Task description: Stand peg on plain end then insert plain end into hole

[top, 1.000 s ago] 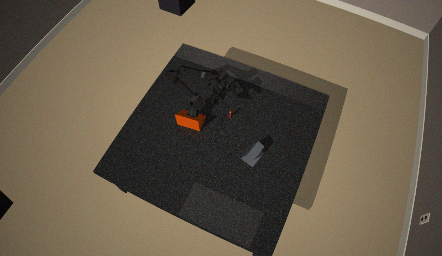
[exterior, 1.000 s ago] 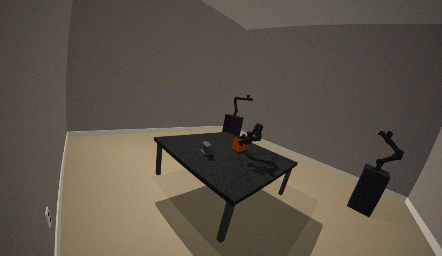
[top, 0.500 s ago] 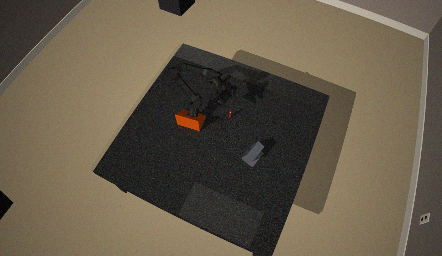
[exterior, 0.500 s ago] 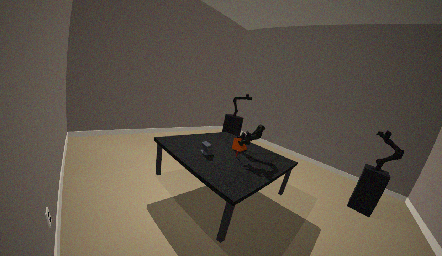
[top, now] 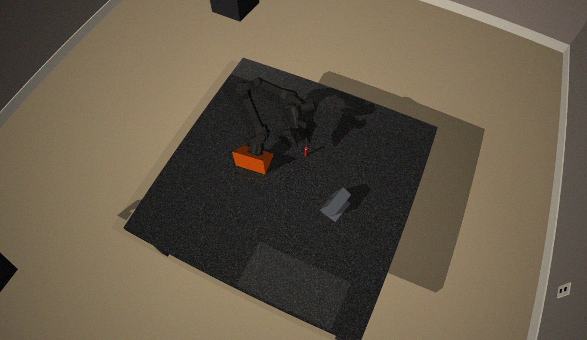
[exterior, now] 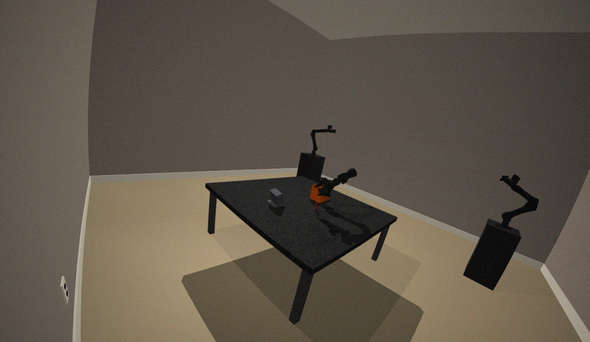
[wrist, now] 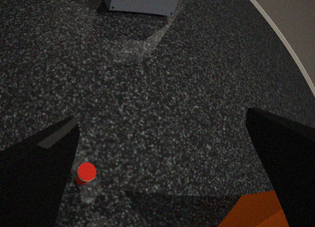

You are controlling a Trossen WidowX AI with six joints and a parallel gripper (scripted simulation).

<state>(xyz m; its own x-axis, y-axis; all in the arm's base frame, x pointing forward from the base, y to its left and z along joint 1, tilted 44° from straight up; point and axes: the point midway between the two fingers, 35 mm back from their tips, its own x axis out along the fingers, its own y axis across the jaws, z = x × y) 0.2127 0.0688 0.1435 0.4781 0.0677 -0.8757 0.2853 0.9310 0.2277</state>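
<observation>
The red peg [top: 305, 152] [exterior: 316, 205] [wrist: 86, 172] stands upright on the table [top: 194, 211] [exterior: 262, 221], with its white-banded end up. In the wrist view I see it almost from above, beside the left finger. My gripper [top: 303, 143] [wrist: 163, 121] is wide open and empty, pointing down above the table close to the peg; the peg is off-centre toward the left finger. The grey sloped panel [top: 336, 203] [exterior: 277, 199] [wrist: 144, 1] stands apart from the peg. Only its lower face and the edge of its hole show at the top of the wrist view.
The orange base [top: 249, 163] [exterior: 317, 194] [wrist: 262, 207] of my arm stands near the peg and shows at the lower right in the wrist view. Two black pedestals [exterior: 492, 255] [exterior: 310, 165] with other arms stand off the table. The arm's shadow falls across the table.
</observation>
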